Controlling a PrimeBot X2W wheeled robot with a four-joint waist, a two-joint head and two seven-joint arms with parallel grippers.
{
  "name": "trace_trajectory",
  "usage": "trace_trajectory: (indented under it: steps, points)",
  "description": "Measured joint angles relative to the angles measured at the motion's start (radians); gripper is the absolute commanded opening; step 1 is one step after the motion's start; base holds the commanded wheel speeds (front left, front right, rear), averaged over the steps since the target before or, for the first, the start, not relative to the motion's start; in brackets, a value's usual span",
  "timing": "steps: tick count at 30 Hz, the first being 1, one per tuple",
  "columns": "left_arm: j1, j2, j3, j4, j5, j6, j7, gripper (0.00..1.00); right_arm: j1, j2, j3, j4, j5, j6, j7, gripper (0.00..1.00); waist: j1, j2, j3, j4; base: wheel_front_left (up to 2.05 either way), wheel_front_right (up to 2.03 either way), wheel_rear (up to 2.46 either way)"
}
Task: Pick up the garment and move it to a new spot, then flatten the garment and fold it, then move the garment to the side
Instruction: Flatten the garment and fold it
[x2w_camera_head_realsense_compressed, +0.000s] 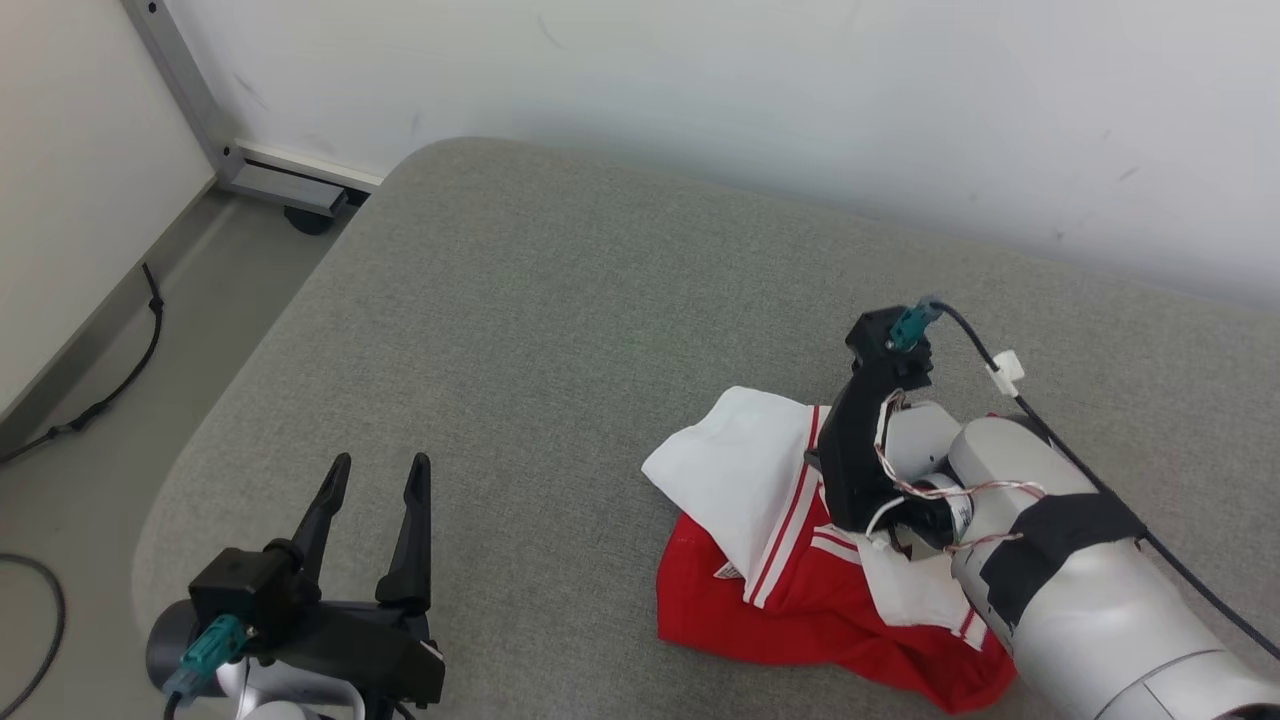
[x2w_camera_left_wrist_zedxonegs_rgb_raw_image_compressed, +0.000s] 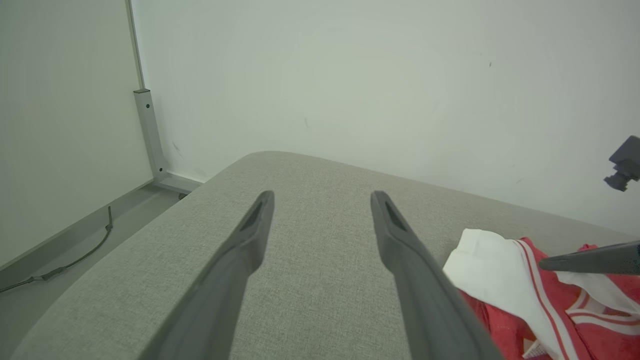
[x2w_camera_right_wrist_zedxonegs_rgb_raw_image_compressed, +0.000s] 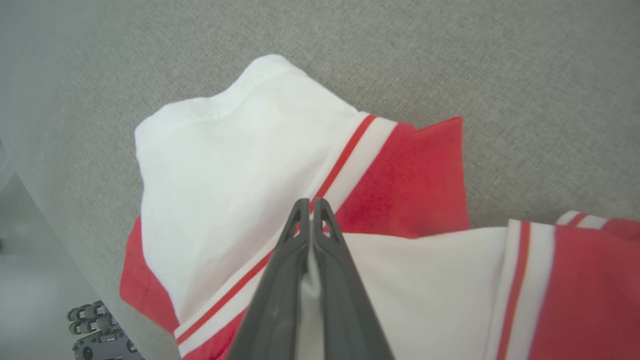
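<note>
The garment (x2w_camera_head_realsense_compressed: 740, 480) is a crumpled red and white shirt with red stripes, lying at the right front of the grey padded table (x2w_camera_head_realsense_compressed: 560, 300). In the right wrist view my right gripper (x2w_camera_right_wrist_zedxonegs_rgb_raw_image_compressed: 310, 202) points down into the garment (x2w_camera_right_wrist_zedxonegs_rgb_raw_image_compressed: 225, 165), shut, with a fold of white cloth pinched between its fingers. My left gripper (x2w_camera_head_realsense_compressed: 385, 465) hovers open over the table's front left, well clear of the cloth. In the left wrist view the left gripper (x2w_camera_left_wrist_zedxonegs_rgb_raw_image_compressed: 322, 197) has bare table between its fingers and the garment (x2w_camera_left_wrist_zedxonegs_rgb_raw_image_compressed: 500, 265) lies to its right.
The table's rounded left edge drops to a grey floor with a dark cable (x2w_camera_head_realsense_compressed: 110, 390). A metal frame leg on a caster (x2w_camera_head_realsense_compressed: 290, 190) stands by the far left corner. A pale wall runs behind the table.
</note>
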Motion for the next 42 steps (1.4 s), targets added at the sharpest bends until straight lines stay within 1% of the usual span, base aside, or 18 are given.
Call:
trace_trajectory:
  steps: [6,9,13,15,17,19,23,24,27,30,33,35,39,40,41,42]
  points:
    - [0.002,0.008,0.015,0.007,0.0,0.0,-0.004,1.0,-0.07,0.0,-0.009,-0.041,0.049,0.01,-0.095,0.0,-0.0001,0.0,-0.01,-0.03,0.0,0.0,0.0]
    - [0.008,0.017,0.021,0.006,-0.004,0.0,-0.007,1.0,-0.1,0.0,-0.027,-0.047,0.053,0.017,-0.142,0.0,-0.0001,0.0,-0.015,-0.052,0.0,0.0,0.0]
    - [0.026,0.026,0.03,0.0,-0.007,0.001,-0.007,1.0,-0.113,-0.001,-0.058,-0.081,0.056,0.018,-0.219,0.0,-0.0001,0.0,-0.021,-0.086,0.0,0.0,0.0]
    - [0.026,0.029,0.035,-0.001,-0.007,0.002,-0.008,1.0,-0.113,-0.011,-0.075,-0.118,0.061,0.023,-0.268,0.0,-0.0001,0.0,-0.023,-0.104,0.0,0.0,0.0]
    - [0.03,0.028,0.038,-0.004,-0.007,0.002,-0.008,1.0,-0.097,-0.036,-0.094,-0.162,0.077,0.026,-0.311,0.0,-0.0001,0.0,-0.027,-0.123,0.0,0.0,0.0]
    - [0.045,0.029,0.044,-0.005,-0.007,0.004,-0.009,1.0,-0.051,-0.076,-0.101,-0.205,0.081,0.026,-0.351,0.0,-0.0001,0.0,-0.032,-0.142,0.0,0.0,0.0]
    - [0.079,0.031,0.052,-0.013,-0.007,0.009,-0.009,1.0,0.088,-0.166,-0.124,-0.286,0.08,0.026,-0.415,0.0,0.0,0.0,-0.043,-0.183,0.0,0.0,0.0]
    - [0.091,0.033,0.055,-0.021,-0.007,0.009,-0.009,1.0,0.145,-0.217,-0.137,-0.325,0.065,0.026,-0.441,0.0,-0.0001,0.0,-0.049,-0.205,0.0,0.0,0.0]
    - [0.106,0.034,0.057,-0.031,-0.007,0.01,-0.012,1.0,0.22,-0.271,-0.172,-0.379,0.062,0.024,-0.474,0.0,-0.0001,0.0,-0.055,-0.238,0.0,0.0,0.0]
    - [0.106,0.031,0.055,-0.045,-0.007,0.01,-0.016,1.0,0.311,-0.297,-0.193,-0.426,0.063,0.007,-0.492,0.0,-0.0001,0.0,-0.057,-0.27,0.0,0.0,0.0]
    - [0.101,0.025,0.043,-0.052,-0.005,0.01,-0.016,1.0,0.422,-0.312,-0.206,-0.444,0.074,-0.004,-0.5,0.0,-0.0001,0.0,-0.056,-0.295,0.0,0.0,0.0]
    - [0.099,0.02,0.036,-0.052,-0.005,0.01,-0.016,1.0,0.485,-0.314,-0.196,-0.446,0.08,-0.011,-0.499,0.0,-0.0002,0.0,-0.052,-0.303,0.0,0.0,0.0]
    - [0.098,0.021,0.031,-0.051,-0.005,0.01,-0.015,1.0,0.525,-0.314,-0.18,-0.452,0.06,-0.037,-0.5,0.0,-0.0001,0.0,-0.04,-0.304,0.0,0.0,0.0]
    - [0.097,0.021,0.031,-0.051,-0.005,0.01,-0.015,1.0,0.525,-0.314,-0.18,-0.459,0.055,-0.042,-0.5,0.28,-0.0001,0.0,-0.039,-0.303,0.0,0.0,0.0]
    - [0.095,0.021,0.031,-0.047,-0.005,0.01,-0.015,1.0,0.525,-0.314,-0.179,-0.465,0.051,-0.046,-0.501,0.47,-0.0001,-0.0001,-0.038,-0.301,0.0,0.0,0.0]
    - [0.094,0.021,0.031,-0.045,-0.005,0.01,-0.014,1.0,0.526,-0.315,-0.178,-0.476,0.044,-0.052,-0.504,1.0,-0.0001,0.0,-0.039,-0.3,0.0,0.0,0.0]
